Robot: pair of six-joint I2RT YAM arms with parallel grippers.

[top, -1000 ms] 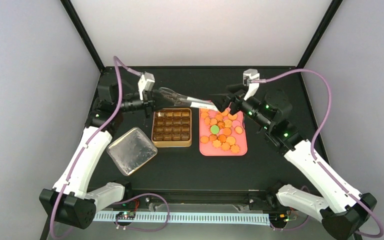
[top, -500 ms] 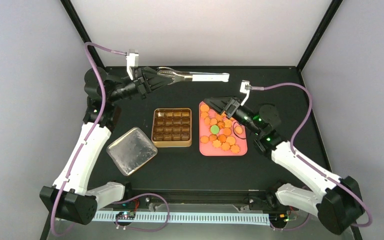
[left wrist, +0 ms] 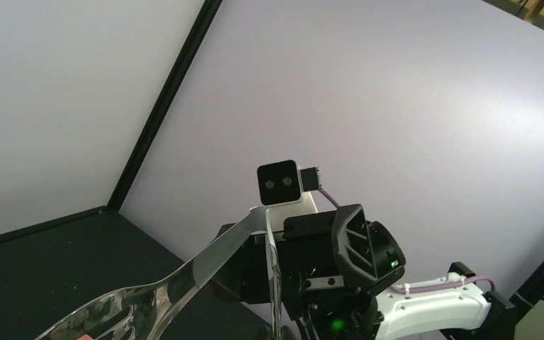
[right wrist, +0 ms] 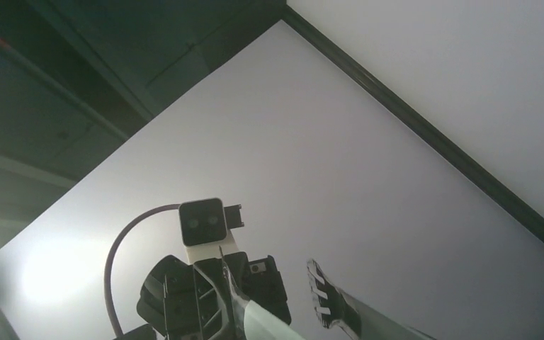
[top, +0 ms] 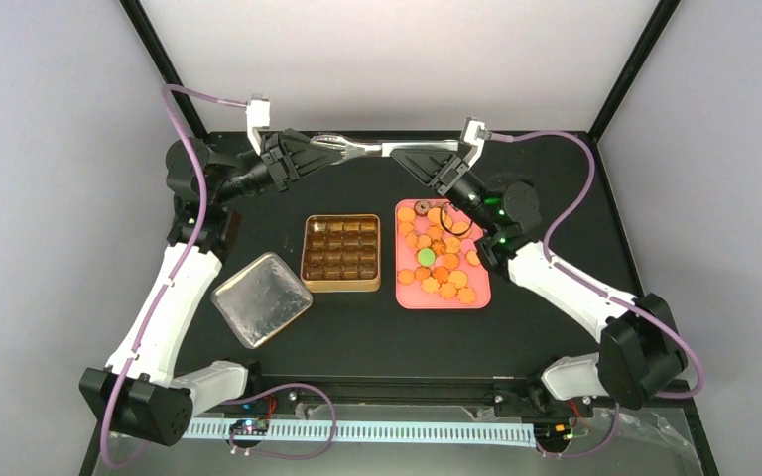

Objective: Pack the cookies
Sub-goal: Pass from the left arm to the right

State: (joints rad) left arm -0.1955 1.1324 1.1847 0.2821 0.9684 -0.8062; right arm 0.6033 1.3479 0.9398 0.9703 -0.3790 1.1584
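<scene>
Our left hand (top: 303, 157) is clamped on the metal tongs (top: 387, 149) at the scoop end, held level so the hinge end meets our right hand (top: 446, 171). It's likely a handover, but we can't tell if that one grips. The cookies (top: 440, 260) sit on the pink tray (top: 404, 297) just nearward of it.

1. In the top view the right pincer (top: 441, 171) meets the handle end of the tongs (top: 382, 149) at 12 o'clock on the table (top: 377, 337). Its fingertips are too small and dark to tell whether they clamp.
2. In the left wrist view the tongs' slotted head runs off the bottom edge, and the fingers of the left pincer (top: 306, 154) do not show.
3. The right wrist view has glare, and its bottom edge cuts the tongs.
4. The right arm and a cable loop partly cover the cookies (top: 442, 260) at the 12 o'clock end of the tray (top: 409, 297).
5. The cells of the tin (top: 340, 288) are too small to tell their contents.
</scene>
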